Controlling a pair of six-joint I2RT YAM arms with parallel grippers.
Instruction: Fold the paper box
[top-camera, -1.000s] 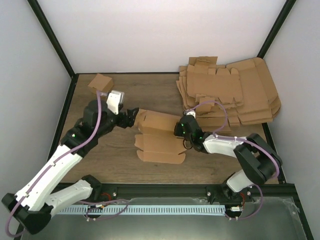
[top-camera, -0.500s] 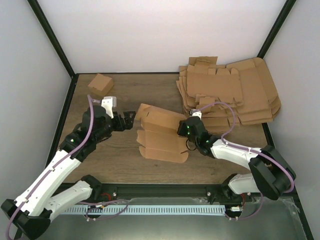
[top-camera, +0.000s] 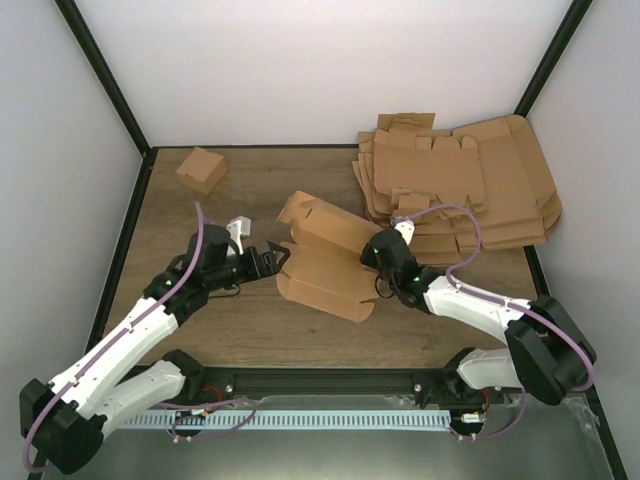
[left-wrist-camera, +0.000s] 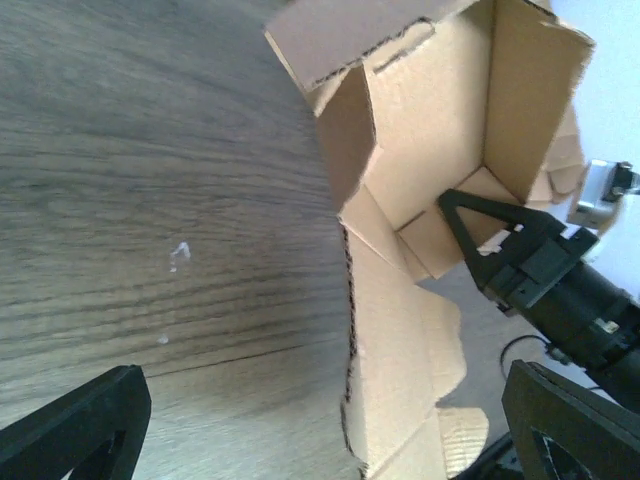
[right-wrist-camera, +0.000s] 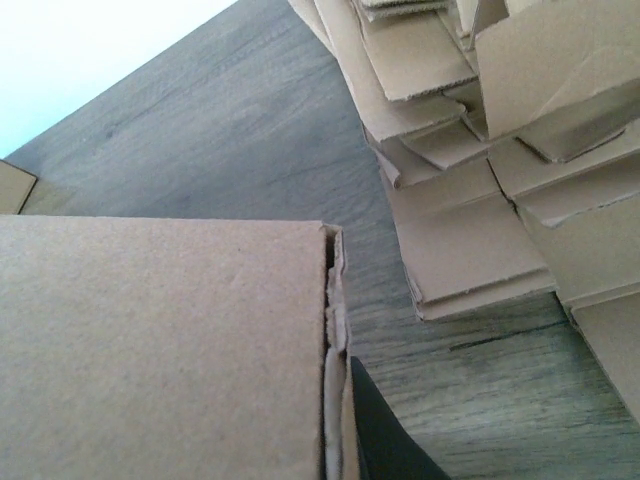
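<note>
The paper box is a half-folded brown tray with raised walls and loose flaps, tilted on the table's middle. My right gripper is shut on its right wall. In the right wrist view the doubled wall edge sits against one black finger; the other finger is hidden behind the cardboard. My left gripper is open and empty, just left of the box. In the left wrist view its wide-spread fingers frame the box, whose flap edge lies between them.
A small finished brown box sits at the far left corner. A stack of flat cardboard blanks fills the far right and also shows in the right wrist view. Black frame rails border the wooden table.
My left gripper dropped lower and moved right, up to the box's left edge. My right gripper shifted a little right and tipped the box, raising its far wall.
</note>
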